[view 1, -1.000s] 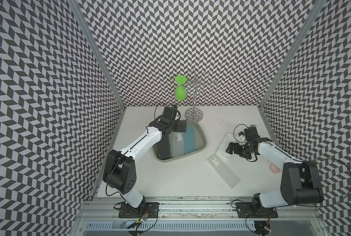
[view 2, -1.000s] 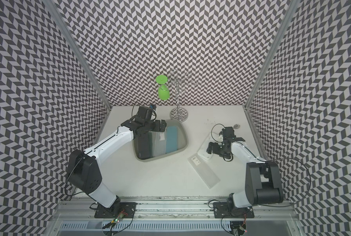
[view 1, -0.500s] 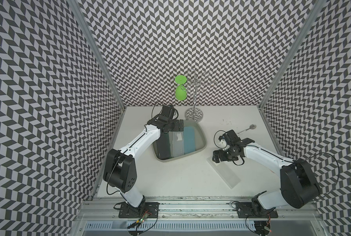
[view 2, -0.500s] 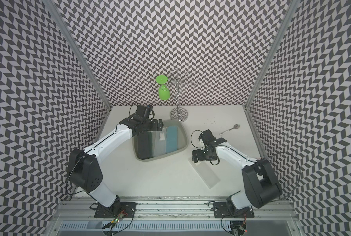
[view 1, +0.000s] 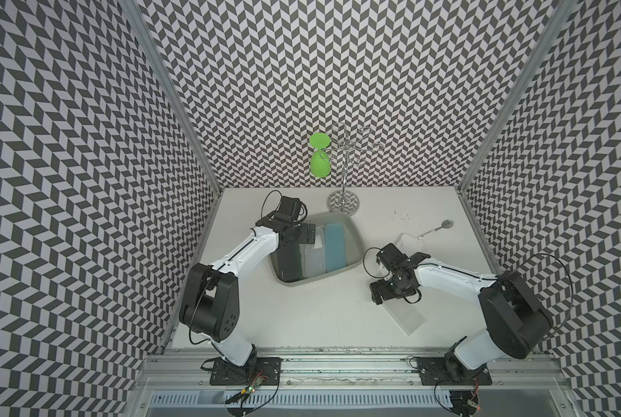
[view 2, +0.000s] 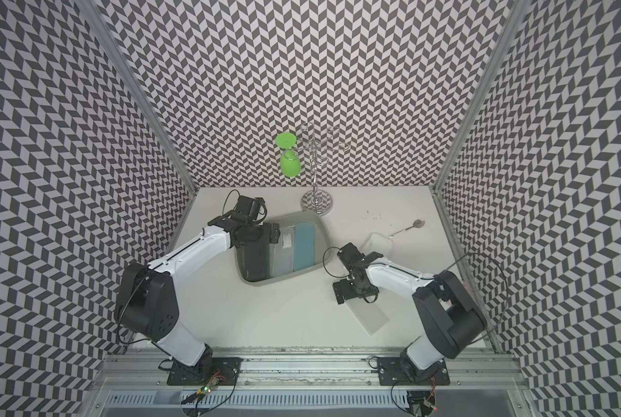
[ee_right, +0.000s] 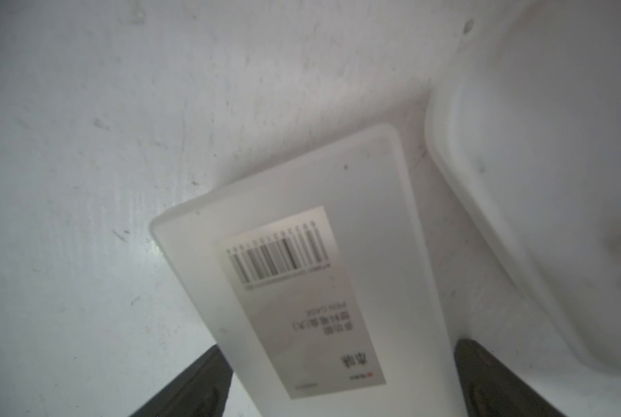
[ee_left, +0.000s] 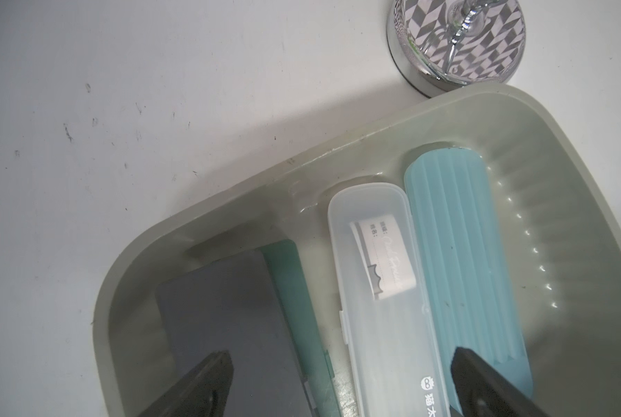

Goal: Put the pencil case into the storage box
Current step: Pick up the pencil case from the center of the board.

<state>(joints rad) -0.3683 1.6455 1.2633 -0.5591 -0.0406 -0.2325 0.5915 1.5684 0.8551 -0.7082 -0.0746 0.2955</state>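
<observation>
Overhead, two white-and-black robot arms reach over a pale table [view 1: 319, 325] enclosed by black-and-white zigzag walls [view 1: 85, 180]. The storage box [view 1: 294, 283], a shallow grey-green tub with rounded corners, sits toward the back on the left arm's side. Four long cases lie side by side inside it: a dark grey case [ee_left: 222, 307], a teal case [ee_left: 291, 289] partly under its edge, a clear case [ee_left: 374, 270] with a white label, and a light blue ribbed case [ee_left: 464, 252].

The left gripper [view 1: 307, 233] hovers over the rear end of the box, its jaws spread wide and holding nothing. In the left wrist view its two dark fingertips [ee_left: 222, 361] frame the cases below.

A frosted pencil case [view 1: 404, 314] lies flat on the table outside the box, well apart from it, in front of the right arm. It carries a barcode label. The right gripper [view 1: 390, 292] is down over the labelled end, jaws spread wide with the case between them. Whether the fingers [ee_right: 207, 379] touch its sides cannot be told.

Just beside that end sits a white tray [ee_right: 554, 180]. A spoon [view 1: 435, 229] lies behind the tray. At the back stands a chrome stand [view 1: 344, 202] just beside the box, with a green goblet [view 1: 319, 164] hanging upside down from it.
</observation>
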